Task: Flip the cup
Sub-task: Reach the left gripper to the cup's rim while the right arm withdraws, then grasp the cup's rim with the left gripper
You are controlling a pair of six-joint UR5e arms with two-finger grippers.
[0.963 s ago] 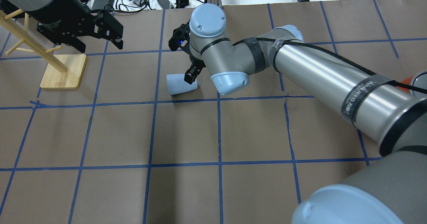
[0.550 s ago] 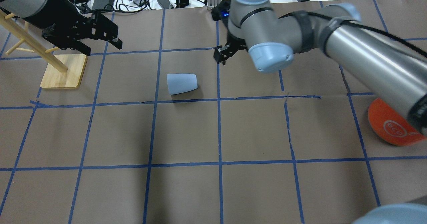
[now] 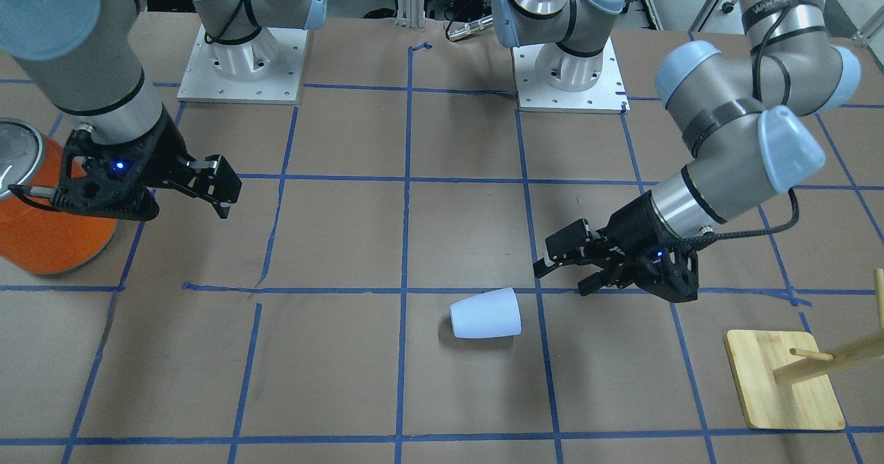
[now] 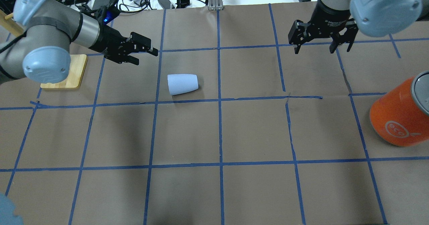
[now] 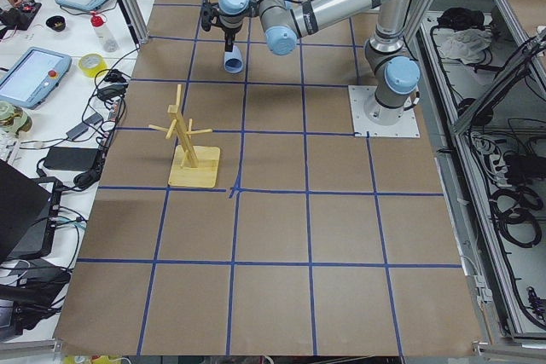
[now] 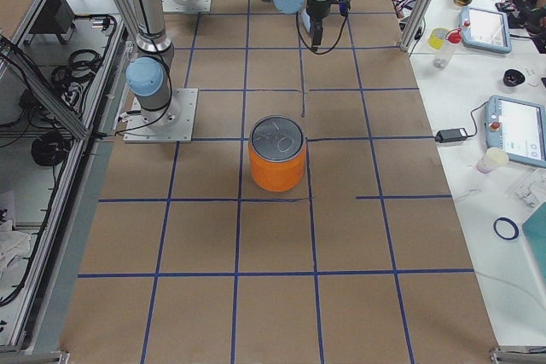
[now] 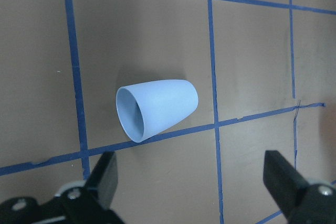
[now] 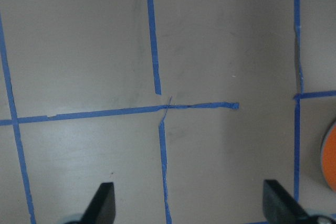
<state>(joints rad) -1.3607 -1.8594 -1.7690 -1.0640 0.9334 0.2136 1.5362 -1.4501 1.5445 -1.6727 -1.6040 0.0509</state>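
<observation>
Because I judge the next move is to take the cup by its wall and turn it, my left gripper [image 4: 144, 56] hangs spread wide and empty, touching nothing, near the cup's open end. The cup [image 4: 182, 84] lies on its side on the desk [image 4: 254, 131], its mouth toward that gripper. My right gripper [image 4: 315, 49] is likewise spread and empty, well apart from the cup, probably keeping clear on the cup's side of the orange can [image 4: 397, 118].

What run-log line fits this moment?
small pale blue plastic cup: on side, free | left end effector: open, near cup | right end effector: open, away
</observation>
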